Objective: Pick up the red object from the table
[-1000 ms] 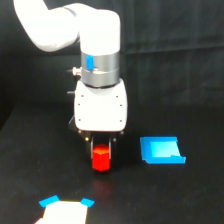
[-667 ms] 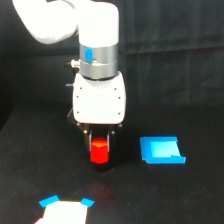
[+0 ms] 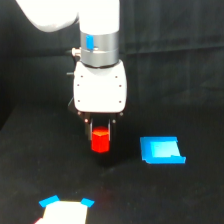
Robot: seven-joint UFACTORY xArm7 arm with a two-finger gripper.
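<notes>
I found the red object (image 3: 100, 141) clamped between the fingers of the hand (image 3: 100, 135), clear of the counter (image 3: 30, 165), with the blue piece (image 3: 161, 150) to its right. Compared with a second earlier, my arm had raised the block higher.

You're looking at a black backdrop (image 3: 165, 40) from nine round to three o'clock, hanging in faint vertical folds. Below it the surface is the same matte black, and the join between them is hard to make out. The light is dim and even, and your picture is slightly blurred.
</notes>
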